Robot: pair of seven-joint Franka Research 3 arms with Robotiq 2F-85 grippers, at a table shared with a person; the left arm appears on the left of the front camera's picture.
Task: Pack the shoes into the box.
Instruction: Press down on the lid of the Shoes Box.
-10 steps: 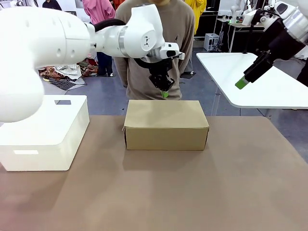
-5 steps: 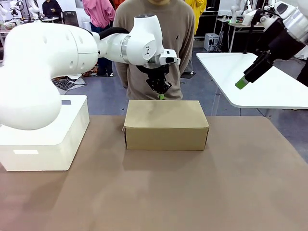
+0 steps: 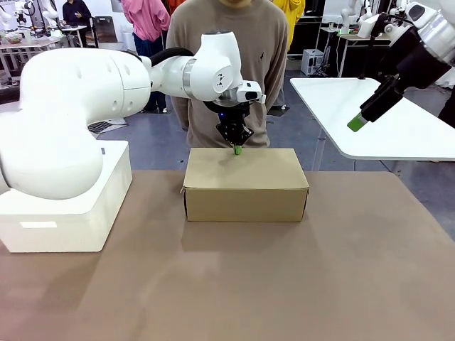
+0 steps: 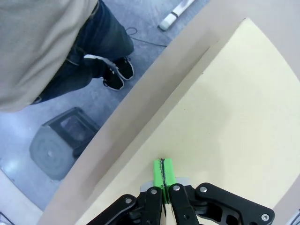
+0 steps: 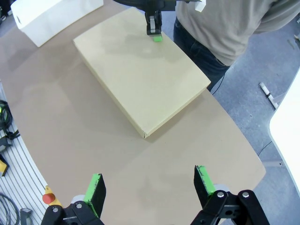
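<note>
Mid-table: box [image 3: 245, 186] lid down, long axis left-right | left hand [image 3: 237, 150] clenched, empty | right hand [image 5: 149, 190] released

A robotics laboratory or open test hall is indicated by the grey hard floor [image 3: 156, 138] and a brown-topped worktable [image 3: 284, 284] flanked by white robot arms. A white table [image 3: 384, 117] is seen to the side, with further benches and equipment ranged behind. People are seen standing in the background, and clothing is piled on the floor.
</note>
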